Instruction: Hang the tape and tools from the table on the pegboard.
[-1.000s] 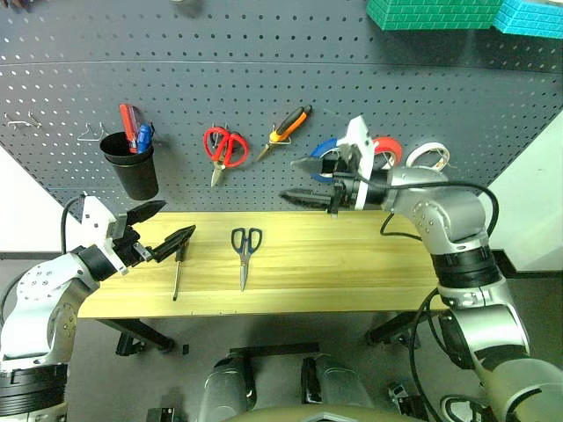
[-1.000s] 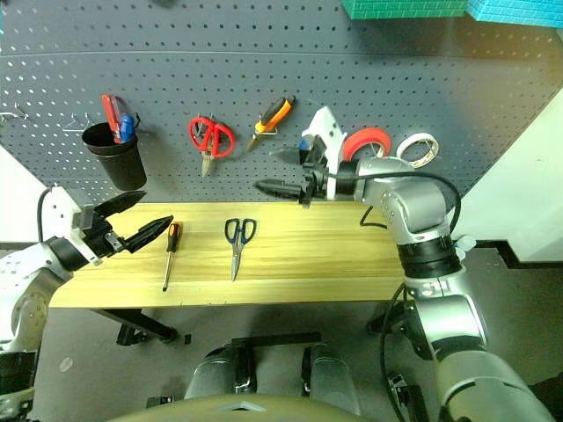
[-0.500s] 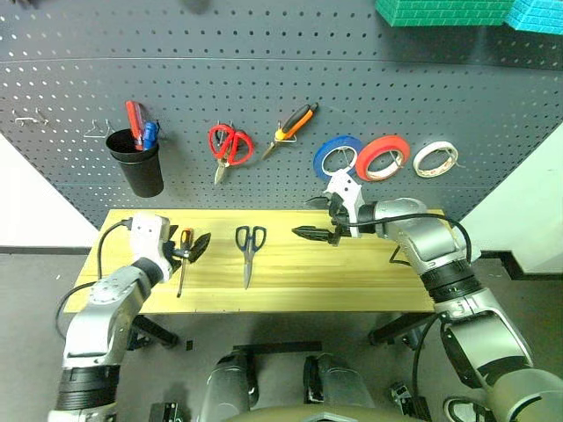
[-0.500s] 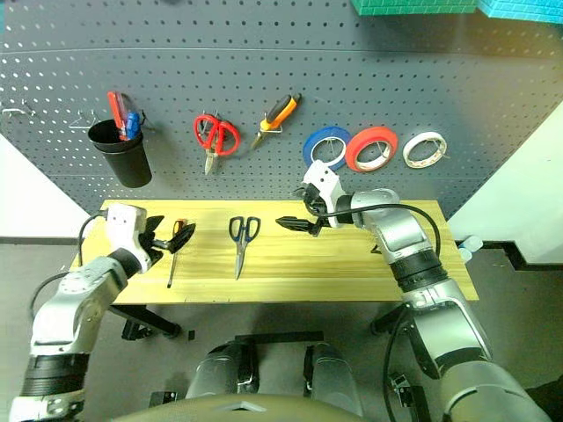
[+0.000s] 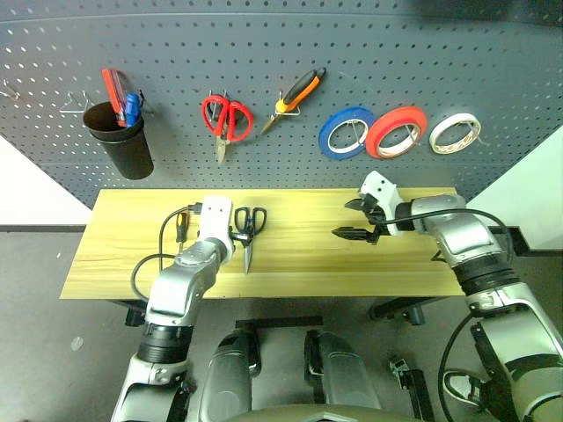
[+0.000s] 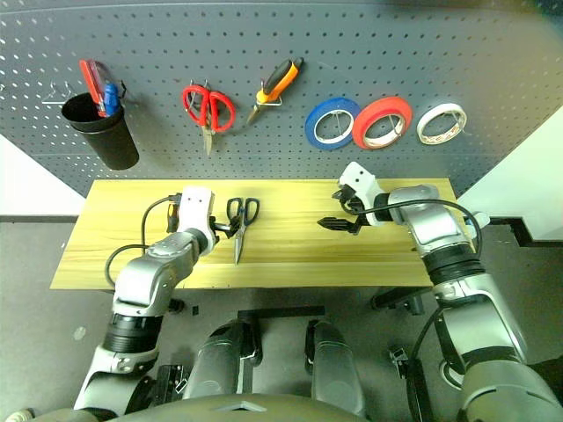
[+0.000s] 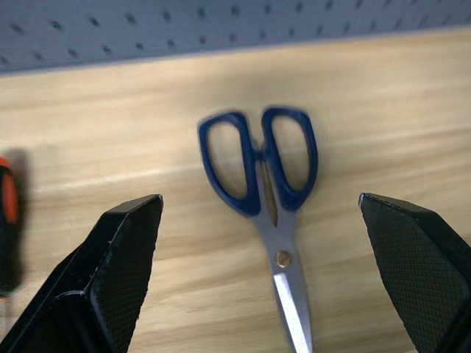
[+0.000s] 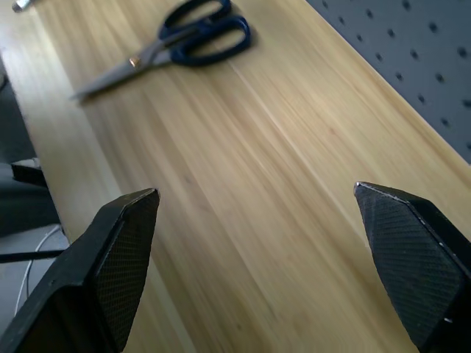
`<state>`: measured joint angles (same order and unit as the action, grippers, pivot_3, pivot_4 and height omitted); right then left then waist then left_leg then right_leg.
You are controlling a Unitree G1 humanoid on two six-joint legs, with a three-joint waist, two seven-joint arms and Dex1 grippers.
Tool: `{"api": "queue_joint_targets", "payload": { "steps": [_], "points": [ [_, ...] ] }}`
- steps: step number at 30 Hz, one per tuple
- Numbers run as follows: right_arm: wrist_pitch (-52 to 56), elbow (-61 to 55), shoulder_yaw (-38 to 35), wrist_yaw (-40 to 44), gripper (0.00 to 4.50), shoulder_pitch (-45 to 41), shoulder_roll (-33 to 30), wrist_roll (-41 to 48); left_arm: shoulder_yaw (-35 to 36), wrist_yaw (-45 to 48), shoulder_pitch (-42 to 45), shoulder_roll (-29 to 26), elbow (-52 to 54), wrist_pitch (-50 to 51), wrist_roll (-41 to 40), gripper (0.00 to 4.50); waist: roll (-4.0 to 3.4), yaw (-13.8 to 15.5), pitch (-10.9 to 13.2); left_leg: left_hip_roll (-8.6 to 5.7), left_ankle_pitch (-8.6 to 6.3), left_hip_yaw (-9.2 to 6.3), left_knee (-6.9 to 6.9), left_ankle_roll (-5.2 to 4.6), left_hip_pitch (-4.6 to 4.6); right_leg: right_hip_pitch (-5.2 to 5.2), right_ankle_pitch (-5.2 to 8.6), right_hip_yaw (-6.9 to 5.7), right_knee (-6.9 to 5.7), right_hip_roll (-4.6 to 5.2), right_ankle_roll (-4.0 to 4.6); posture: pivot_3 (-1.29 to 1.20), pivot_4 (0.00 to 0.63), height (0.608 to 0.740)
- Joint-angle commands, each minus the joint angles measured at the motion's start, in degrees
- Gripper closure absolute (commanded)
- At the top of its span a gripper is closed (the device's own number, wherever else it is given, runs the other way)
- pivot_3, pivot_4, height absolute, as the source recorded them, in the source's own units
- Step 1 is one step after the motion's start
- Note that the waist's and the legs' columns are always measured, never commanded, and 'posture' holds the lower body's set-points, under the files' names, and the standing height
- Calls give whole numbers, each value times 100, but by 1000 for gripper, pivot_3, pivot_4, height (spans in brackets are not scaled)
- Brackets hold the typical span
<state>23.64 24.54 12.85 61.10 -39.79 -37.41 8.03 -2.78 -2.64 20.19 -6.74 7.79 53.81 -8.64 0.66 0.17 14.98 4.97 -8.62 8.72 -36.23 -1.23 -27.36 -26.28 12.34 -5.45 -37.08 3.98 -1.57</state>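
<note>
The dark-handled scissors (image 5: pixel 249 225) lie on the table (image 5: pixel 123 264), blades toward the front edge. My left gripper (image 7: pixel 257 200) is open just above the table, its fingers either side of the scissors' handles without touching them. The screwdriver (image 7: pixel 4 195) lies just to the left, partly hidden by my left arm. My right gripper (image 5: pixel 347 220) is open and empty over bare wood at the table's right, pointing left. The orange-handled pliers (image 5: pixel 297 92) and the off-white tape (image 5: pixel 456 132) hang on the pegboard (image 5: pixel 440 53).
Also on the pegboard are red-handled scissors (image 5: pixel 224 119), a blue roll (image 5: pixel 345 132), a red roll (image 5: pixel 396 132) and a black cup (image 5: pixel 119 145) holding pens. Bare wood lies between my two grippers.
The view tilted down. My left gripper moved right and down from the screwdriver to the scissors. My right gripper dropped from the pegboard to low over the table's right part. Both stayed open.
</note>
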Motion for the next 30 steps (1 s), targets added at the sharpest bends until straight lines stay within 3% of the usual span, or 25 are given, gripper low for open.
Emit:
{"api": "queue_joint_targets", "payload": {
  "steps": [1,11,23,30],
  "points": [
    [10,-138,-226,45,50,-82,-200,-40,-263,-556,218,144,-144,402,574,0,14,-45,102,0,0,0,-3,-1,1,0,0,0,-3,2,0,-141,378,730],
    [145,-604,-254,-119,50,214,-436,-220,-113,-991,656,702,-1073,341,974,0,15,-230,437,-7,1,1,0,-6,-5,-7,3,1,-6,15,-10,-205,416,730],
    [96,-759,-236,-279,50,177,-496,-421,1289,-1488,1310,1482,-1777,1128,671,0,24,-384,504,-16,-9,5,4,-1,-6,-6,20,-4,-6,26,-40,-210,412,730],
    [-113,-651,-216,-297,0,119,-514,-614,1480,-1553,1227,1577,-1467,1683,744,2287,25,-440,505,-24,-15,11,11,-6,-5,-7,28,-4,-6,34,-58,-216,411,730]
  ]
}}
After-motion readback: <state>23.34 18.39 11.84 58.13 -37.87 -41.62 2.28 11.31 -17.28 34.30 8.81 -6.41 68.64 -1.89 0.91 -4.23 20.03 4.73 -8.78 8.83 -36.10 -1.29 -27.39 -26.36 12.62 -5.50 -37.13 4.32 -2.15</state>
